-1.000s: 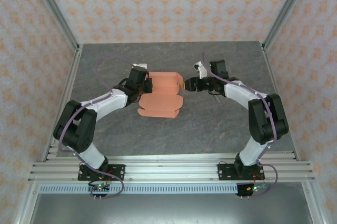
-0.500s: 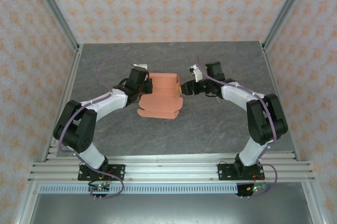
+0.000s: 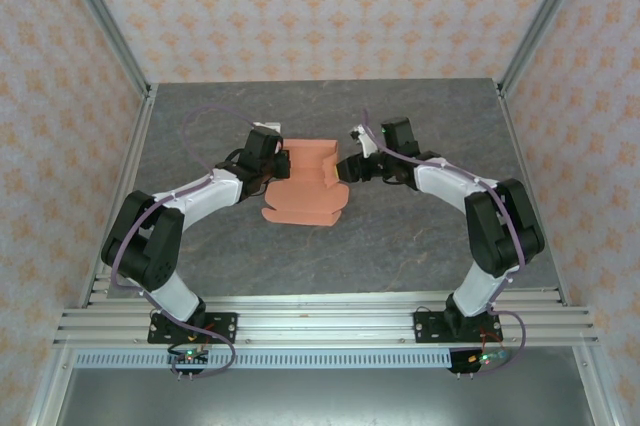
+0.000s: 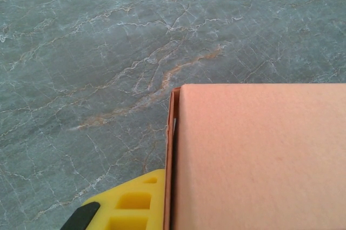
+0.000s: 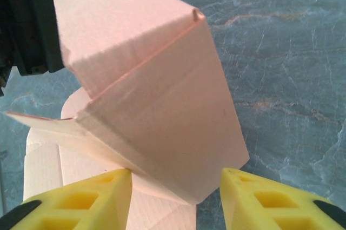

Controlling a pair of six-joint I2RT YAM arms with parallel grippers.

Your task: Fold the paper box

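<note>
I find the paper box (image 3: 305, 186) at the middle of the desk (image 3: 400, 236), left gripper (image 3: 280, 162) clamped shut on its left wall, right gripper (image 3: 343, 170) part open and pushing inward on its raised right flap, which may buckle or spring back if those jaws push off the crease.

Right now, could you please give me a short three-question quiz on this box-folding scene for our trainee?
1. Choose one: the left pincer is (A) open in mid-air, (B) shut on an edge of the paper box, (C) holding a cup.
2. True or false: every panel of the paper box lies flat.
3. Whose yellow fingers are both at the outer face of the box's raised panel?
Key: 1 B; 2 false, one panel is folded up; 3 the right pincer.
</note>
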